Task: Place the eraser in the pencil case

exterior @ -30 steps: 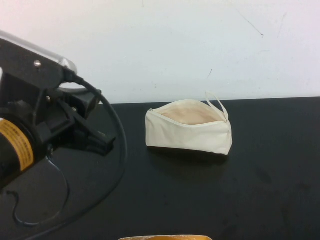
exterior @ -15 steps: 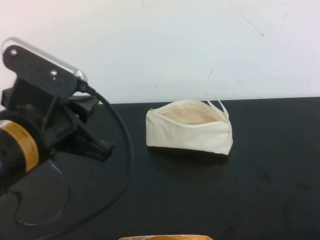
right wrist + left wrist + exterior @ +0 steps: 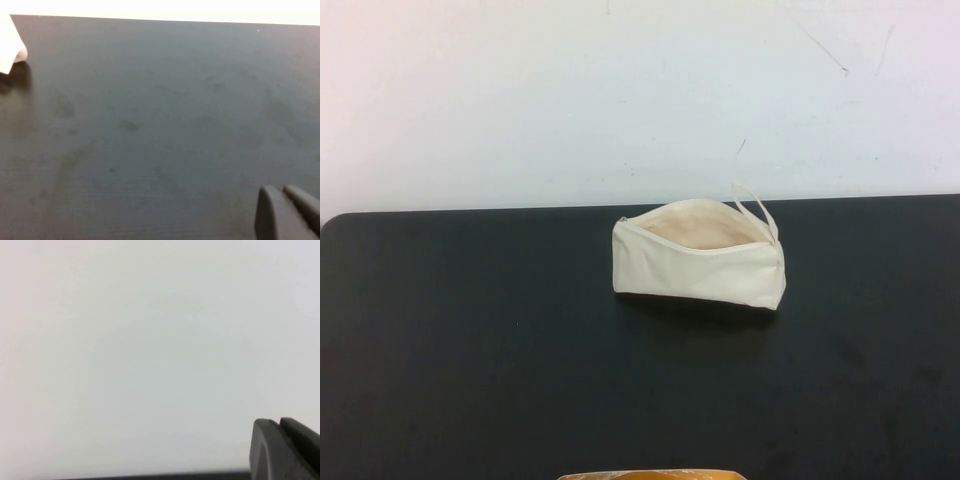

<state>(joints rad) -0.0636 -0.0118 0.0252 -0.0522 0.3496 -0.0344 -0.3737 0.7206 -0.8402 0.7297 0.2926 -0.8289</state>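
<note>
The pencil case (image 3: 700,262) is a cream-white pouch lying on the black table (image 3: 520,350), right of centre at the back. Its zip is open, showing the beige lining, and the loop strap is at its right end. One white corner of it shows in the right wrist view (image 3: 10,47). The eraser is not in view anywhere. Neither arm shows in the high view. My left gripper (image 3: 279,422) is shut and empty, facing the white wall. My right gripper (image 3: 282,190) is shut and empty, high over bare table to the right of the pouch.
A white wall (image 3: 640,90) stands behind the table's back edge. A tan-orange object (image 3: 650,475) pokes in at the front edge of the high view.
My left arm, which filled the left of the high view, lifted and has left that view. The pencil case has not moved.
</note>
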